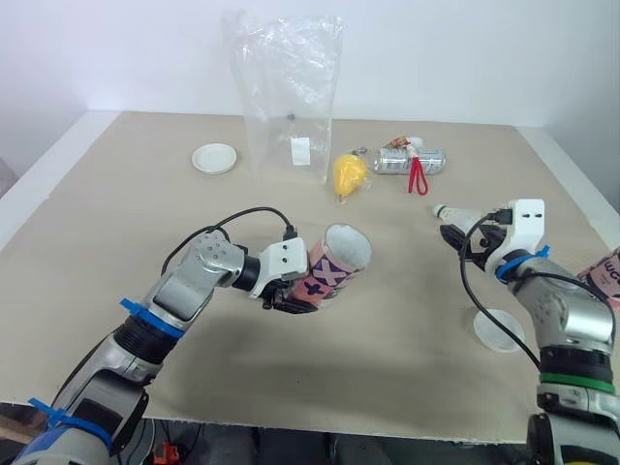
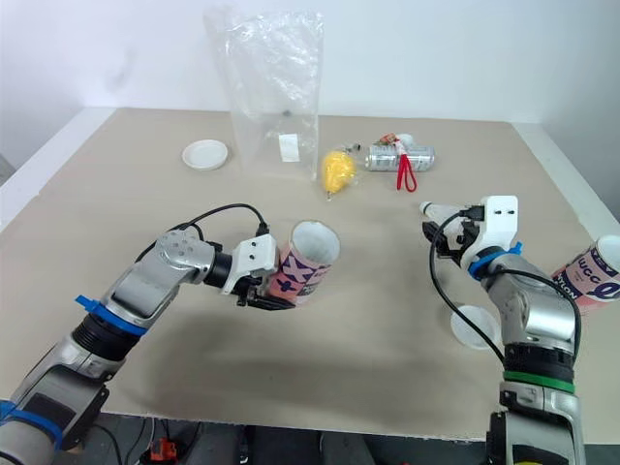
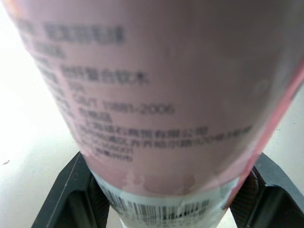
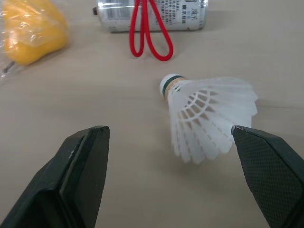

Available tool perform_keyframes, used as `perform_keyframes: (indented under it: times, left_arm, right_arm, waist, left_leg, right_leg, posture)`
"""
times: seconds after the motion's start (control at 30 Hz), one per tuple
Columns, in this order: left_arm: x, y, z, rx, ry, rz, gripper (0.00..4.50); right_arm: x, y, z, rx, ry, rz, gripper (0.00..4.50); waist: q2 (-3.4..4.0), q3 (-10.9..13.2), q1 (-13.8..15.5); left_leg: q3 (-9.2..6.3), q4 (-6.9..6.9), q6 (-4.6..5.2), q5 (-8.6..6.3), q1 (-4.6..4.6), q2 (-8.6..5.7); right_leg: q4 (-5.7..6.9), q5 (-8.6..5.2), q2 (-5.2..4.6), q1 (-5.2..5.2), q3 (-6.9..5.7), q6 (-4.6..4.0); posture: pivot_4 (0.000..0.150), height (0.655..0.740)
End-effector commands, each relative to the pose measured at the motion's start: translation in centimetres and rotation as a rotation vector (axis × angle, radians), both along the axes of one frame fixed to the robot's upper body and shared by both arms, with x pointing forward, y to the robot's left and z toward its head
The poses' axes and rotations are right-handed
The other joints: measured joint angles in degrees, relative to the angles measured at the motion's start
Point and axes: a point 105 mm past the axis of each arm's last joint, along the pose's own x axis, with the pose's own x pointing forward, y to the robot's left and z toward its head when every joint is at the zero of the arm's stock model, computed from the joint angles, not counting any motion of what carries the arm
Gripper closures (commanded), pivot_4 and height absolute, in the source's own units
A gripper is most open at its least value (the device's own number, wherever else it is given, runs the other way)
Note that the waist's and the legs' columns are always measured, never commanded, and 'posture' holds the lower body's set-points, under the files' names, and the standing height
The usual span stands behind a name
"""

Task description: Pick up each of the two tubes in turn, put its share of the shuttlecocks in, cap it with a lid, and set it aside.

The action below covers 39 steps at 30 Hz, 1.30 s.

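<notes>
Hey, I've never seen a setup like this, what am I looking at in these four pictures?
This is a two-armed humanoid robot at a table. The two wide pictures come from cameras on its head, the two close ones from its wrists. The left arm's fingers clamp a pink tube, tilted, mouth open. The right arm's fingers are spread, just short of a white shuttlecock lying on the table. Also there: a clear plastic bag, a white lid, a yellow object, a silver can with a red cord, another lid and a second tube.

The table (image 1: 116, 223) bears a bag (image 1: 288, 97), far lid (image 1: 214, 158), near lid (image 1: 499, 329), can (image 1: 397, 161), shuttlecock (image 4: 204, 116) and perhaps a yellow toy (image 1: 349, 174).
</notes>
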Motion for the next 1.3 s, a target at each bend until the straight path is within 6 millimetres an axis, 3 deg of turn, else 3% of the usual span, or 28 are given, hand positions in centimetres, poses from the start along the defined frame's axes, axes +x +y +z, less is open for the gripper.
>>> perform_keyframes:
  times: [0.03,0.7,0.77,0.83,0.87,0.9,0.97,1.03,1.1,1.3]
  left_arm:
    - [-0.1,0.3,0.4,-0.004,-0.012,0.009,1.75]
    - [0.1,0.3,0.4,-0.016,-0.014,0.035,1.75]
    - [0.1,0.4,0.4,-0.015,-0.014,0.04,1.75]
    - [0.2,0.4,0.4,-0.016,-0.014,0.043,1.75]
    - [0.2,0.5,0.4,-0.016,-0.015,0.045,1.75]
    - [0.2,0.5,0.4,-0.016,-0.015,0.047,1.75]
    - [0.2,0.5,0.5,-0.017,-0.015,0.049,1.75]
    - [0.2,0.5,0.5,-0.017,-0.016,0.051,1.75]
    - [0.3,0.6,0.5,-0.017,-0.016,0.052,1.75]
    - [0.3,0.6,0.5,-0.016,-0.017,0.05,1.75]
  right_arm:
    - [1.0,0.1,1.3,-0.011,-0.046,-0.018,0.11]
    - [4.1,1.6,1.7,0.08,-0.033,-0.034,0.11]
    - [4.3,1.6,1.7,0.087,-0.03,-0.042,0.64]
    - [4.5,1.5,1.6,0.088,-0.029,-0.05,1.53]
    - [4.5,1.5,1.6,0.088,-0.029,-0.053,1.53]
    - [4.5,1.4,1.6,0.09,-0.028,-0.057,2.11]
    - [4.6,1.4,1.6,0.091,-0.027,-0.061,2.74]
    - [4.6,1.5,1.5,0.099,-0.027,-0.063,3.74]
    - [4.7,1.5,1.6,0.103,-0.03,-0.062,4.42]
    - [4.5,1.4,1.9,0.089,-0.047,-0.055,4.42]
  waist:
    - [0.0,0.0,-0.02]
    - [0.01,0.01,-0.1]
    - [0.01,0.01,-0.11]
    - [0.01,0.01,-0.11]
    - [0.01,0.01,-0.12]
    - [0.01,0.01,-0.13]
    - [0.01,0.01,-0.14]
    - [0.01,0.01,-0.15]
    - [0.01,0.01,-0.16]
    - [0.01,0.01,-0.18]
  left_leg:
    - [-0.01,-0.01,0.0,0.0,0.0,0.0]
    - [0.0,-0.01,0.0,0.0,0.0,0.0]
    - [0.0,-0.01,0.0,0.0,0.01,0.0]
    - [0.0,-0.01,0.0,0.0,0.01,0.0]
    - [0.0,-0.01,0.0,0.0,0.01,0.0]
    - [0.0,-0.01,0.0,0.0,0.01,0.0]
    - [0.0,-0.01,0.0,0.0,0.01,0.0]
    - [0.0,-0.01,0.0,0.0,0.01,0.0]
    - [0.0,-0.01,0.0,0.0,0.01,0.01]
    - [0.0,-0.01,0.0,0.0,0.01,0.01]
  right_leg:
    - [0.0,0.0,0.0,0.0,-0.01,0.0]
    - [0.0,0.04,0.0,0.0,0.0,-0.05]
    - [0.0,0.04,0.01,0.0,0.0,-0.05]
    - [0.0,0.03,0.01,-0.01,0.0,-0.05]
    - [0.0,0.03,0.01,0.0,0.0,-0.05]
    - [0.0,0.03,0.01,0.0,0.0,-0.05]
    - [0.0,0.03,0.01,0.0,0.01,-0.04]
    - [0.0,0.03,0.01,-0.01,0.01,-0.04]
    - [0.0,0.02,0.01,0.0,0.01,-0.04]
    - [0.0,0.03,0.01,0.0,0.01,-0.04]
  posture:
    - [0.15,0.74]
    - [0.15,0.74]
    - [0.15,0.74]
    - [0.15,0.74]
    - [0.15,0.74]
    - [0.15,0.74]
    - [0.15,0.74]
    - [0.15,0.74]
    - [0.15,0.74]
    - [0.15,0.74]
